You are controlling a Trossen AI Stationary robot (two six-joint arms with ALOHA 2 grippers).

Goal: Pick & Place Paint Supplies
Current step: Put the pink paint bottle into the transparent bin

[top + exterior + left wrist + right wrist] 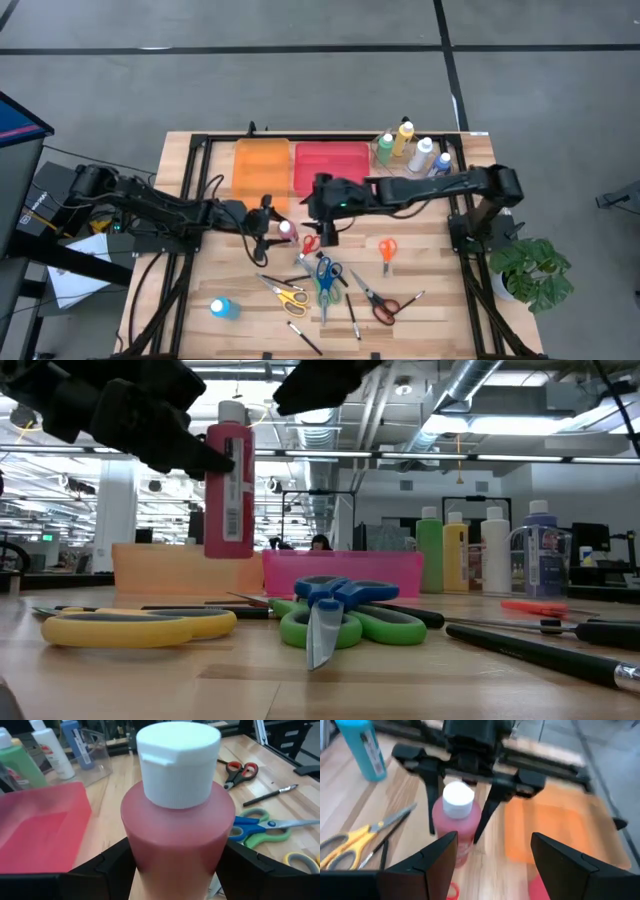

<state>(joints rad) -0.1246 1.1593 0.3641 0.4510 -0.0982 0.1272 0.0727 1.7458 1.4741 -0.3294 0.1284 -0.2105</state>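
Now pink paint bottle (177, 835) clamped upright in left gripper (175, 865).

The overhead camera looks straight down on the whole wooden surface (420, 300), arms entering from either side. A second camera sits at surface level, facing across into the room behind, close to the blue-and-green scissors (340, 610). The left wrist camera peers at very close range over the pink paint bottle (177, 820) between its own fingers. The right wrist camera faces the left hand (462, 795) from the other side, nearby. All four views share that bottle.
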